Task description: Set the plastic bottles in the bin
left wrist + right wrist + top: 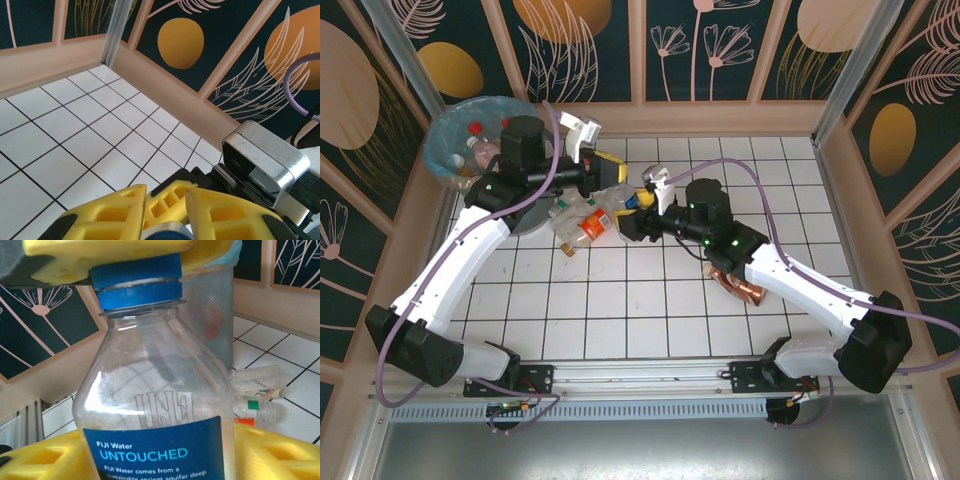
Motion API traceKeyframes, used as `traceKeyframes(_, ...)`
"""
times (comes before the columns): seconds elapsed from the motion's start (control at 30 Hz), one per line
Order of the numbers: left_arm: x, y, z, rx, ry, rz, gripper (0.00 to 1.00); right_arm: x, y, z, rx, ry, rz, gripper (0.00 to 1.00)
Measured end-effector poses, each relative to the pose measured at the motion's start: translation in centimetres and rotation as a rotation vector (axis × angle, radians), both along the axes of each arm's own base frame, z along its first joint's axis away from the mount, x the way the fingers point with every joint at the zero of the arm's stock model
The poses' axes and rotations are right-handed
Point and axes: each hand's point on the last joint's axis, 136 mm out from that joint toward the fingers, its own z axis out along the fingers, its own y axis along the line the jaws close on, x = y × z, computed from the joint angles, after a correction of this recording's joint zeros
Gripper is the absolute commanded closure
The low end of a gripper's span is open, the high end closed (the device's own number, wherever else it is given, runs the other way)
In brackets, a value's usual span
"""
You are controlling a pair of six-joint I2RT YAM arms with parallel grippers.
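A clear bottle with a blue cap and a blue Fiji label [155, 405] hangs between both grippers [633, 196]. My left gripper [165, 200] is shut on its blue cap [167, 234]; from the right wrist, its yellow fingers [115, 252] press on the cap from above. My right gripper [162, 460] flanks the bottle's body with a yellow finger on each side, and contact is unclear. Several more plastic bottles [582, 222] lie in a heap on the tiles below the left gripper [620, 182]. The bin [442, 150], lined in light blue, stands at the far left corner with bottles inside.
A crushed copper-coloured bottle [740, 285] lies under the right forearm. Two bottles [257, 390] lie on the tiles beside the bin's wall [212, 305]. The right wrist's silver camera housing [262, 160] sits close ahead of the left gripper. Low walls enclose the tiled floor.
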Motion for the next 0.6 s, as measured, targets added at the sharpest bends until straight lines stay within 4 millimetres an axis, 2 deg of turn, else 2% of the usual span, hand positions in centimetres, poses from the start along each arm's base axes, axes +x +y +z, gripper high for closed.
traceKeyframes(0.2, 0.5, 1.6, 2.3, -0.011, -0.073, 0.121, 1.0, 0.9, -0.5, 0.3, 0.014, -0.002, -0.055, 0.01)
traceKeyframes(0.4, 2.3, 4.2, 3.9, 0.006, -0.135, 0.325, 1.0, 1.4, -0.6, 0.8, 0.025, -0.018, -0.081, 0.01)
traceKeyframes(0.6, 4.9, 8.4, 6.2, 0.041, -0.211, 0.61, 1.0, 1.5, -0.7, 0.8, 0.025, -0.02, -0.091, 0.01)
